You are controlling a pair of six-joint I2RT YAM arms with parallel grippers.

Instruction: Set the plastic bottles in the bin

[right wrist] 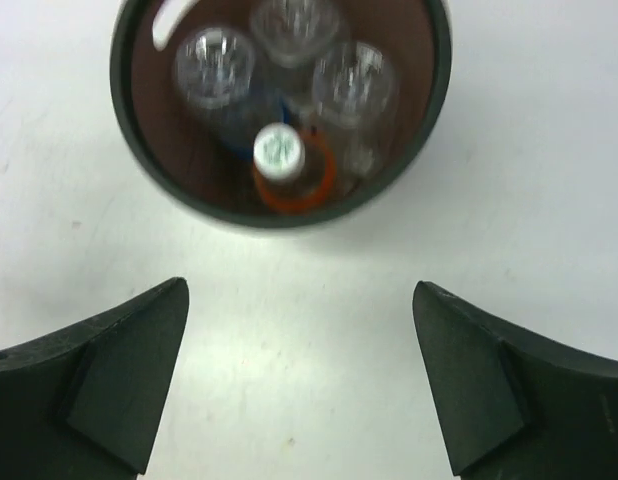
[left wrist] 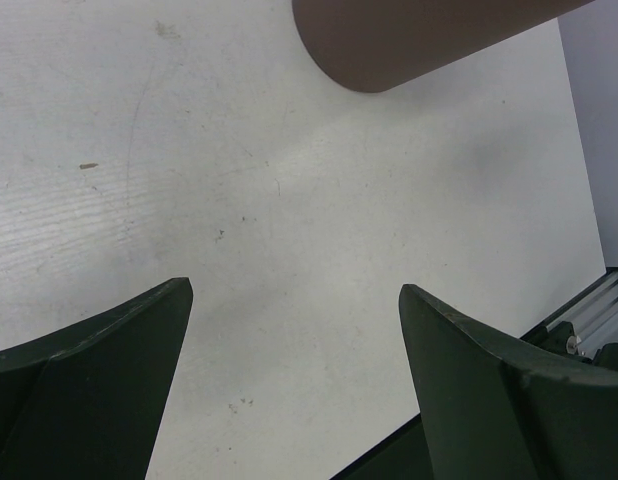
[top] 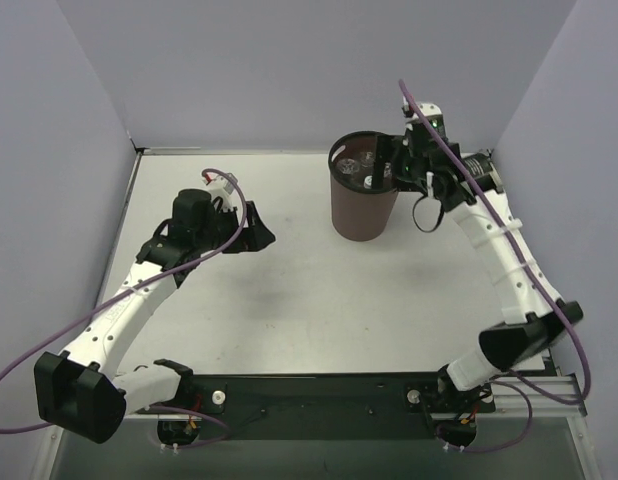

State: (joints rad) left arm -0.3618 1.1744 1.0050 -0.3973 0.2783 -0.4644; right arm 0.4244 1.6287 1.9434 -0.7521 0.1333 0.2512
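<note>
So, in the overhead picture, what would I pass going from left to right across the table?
Left pincer, open and empty → brown bin with bottles inside → white right arm.

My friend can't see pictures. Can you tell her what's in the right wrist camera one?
A brown bin seen from above holds four plastic bottles: three clear and an orange bottle with a white cap. Below it, the right gripper hangs open and empty, its dark jaws over the white table.
</note>
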